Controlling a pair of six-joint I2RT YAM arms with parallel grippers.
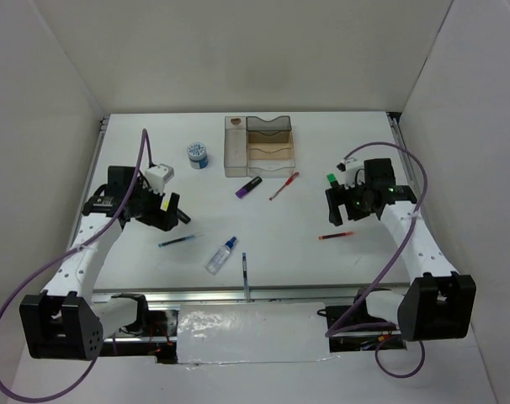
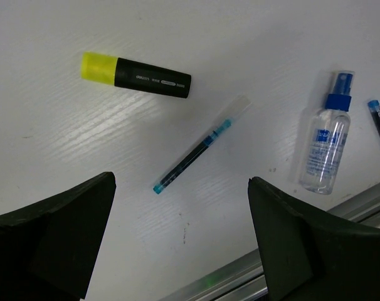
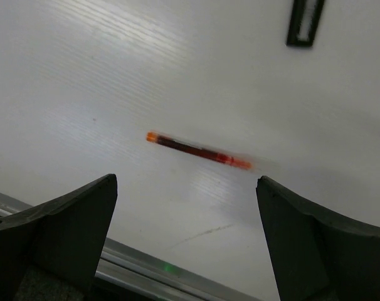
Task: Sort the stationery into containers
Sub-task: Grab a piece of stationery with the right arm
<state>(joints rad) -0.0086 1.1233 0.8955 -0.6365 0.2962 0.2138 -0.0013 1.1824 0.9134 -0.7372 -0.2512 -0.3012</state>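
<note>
The smoky-brown organiser (image 1: 259, 145) stands at the back middle of the table. Loose stationery lies beside and in front of it: a round blue-white tub (image 1: 198, 156), a purple highlighter (image 1: 249, 187), a thin red pen (image 1: 284, 186), a blue pen (image 1: 179, 241), a clear bottle (image 1: 221, 255) and a dark pen (image 1: 244, 268). My left gripper (image 1: 167, 215) hovers open above the table, with the yellow highlighter (image 2: 137, 76), blue pen (image 2: 199, 147) and bottle (image 2: 328, 147) ahead of its fingers. My right gripper (image 3: 187, 188) is open too, just short of a second red pen (image 3: 198, 150). A green highlighter (image 1: 331, 178) lies beside it.
A metal rail (image 1: 238, 295) runs along the table's near edge. White walls enclose the table on the left, back and right. A dark rectangular thing (image 3: 305, 22) shows at the top of the right wrist view.
</note>
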